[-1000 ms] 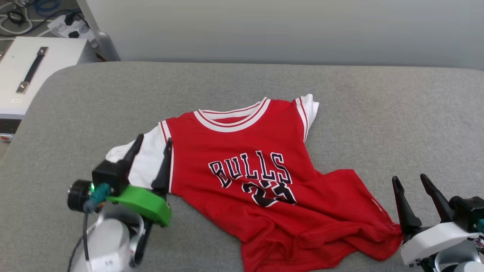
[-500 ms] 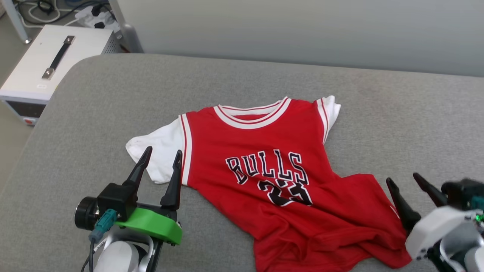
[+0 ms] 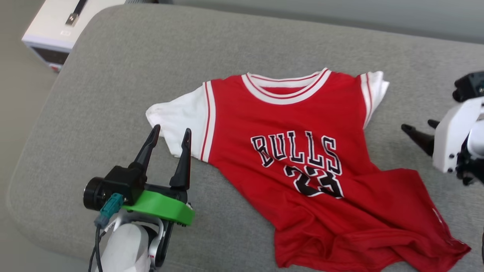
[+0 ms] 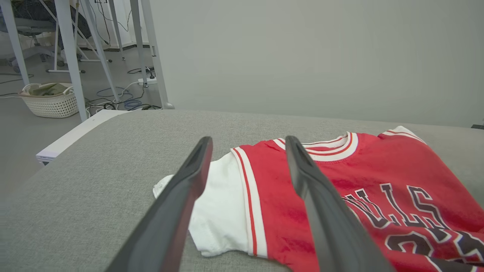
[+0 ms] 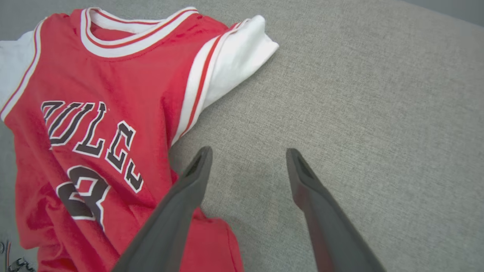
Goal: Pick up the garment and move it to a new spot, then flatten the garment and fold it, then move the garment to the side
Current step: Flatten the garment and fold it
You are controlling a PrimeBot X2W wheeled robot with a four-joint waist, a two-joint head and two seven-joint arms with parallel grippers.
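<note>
One garment (image 3: pixel 295 151), unfolded, lies print-up on the grey cushion (image 3: pixel 113 75), centre of the head view, collar at 12 o'clock.

- Progress: chest and collar lie fairly flat. The hem (image 3: pixel 359 241) at 5 o'clock is rumpled and skewed. Whether this is the new spot cannot be told. My reading is mid-flattening at best. Smoothing the hem, the fold and the move to the side are all left.
- Left gripper (image 3: pixel 171 129): at 8 o'clock, jaws spread wide, nothing between them. The tips sit at the lower edge of the white sleeve (image 3: pixel 181 121). In the left wrist view the fingers frame that sleeve and its red-and-white trim. Contact with the cloth cannot be judged; it looks like a hover.
- Right gripper (image 3: pixel 416 124): at 3 o'clock, jaws also wide and empty. In the right wrist view it is over bare cushion just beside the garment's side seam, not touching cloth. The other sleeve is at 12 o'clock in that view.
- A white case with a handle (image 3: pixel 56 26) stands off the cushion at 11 o'clock.
</note>
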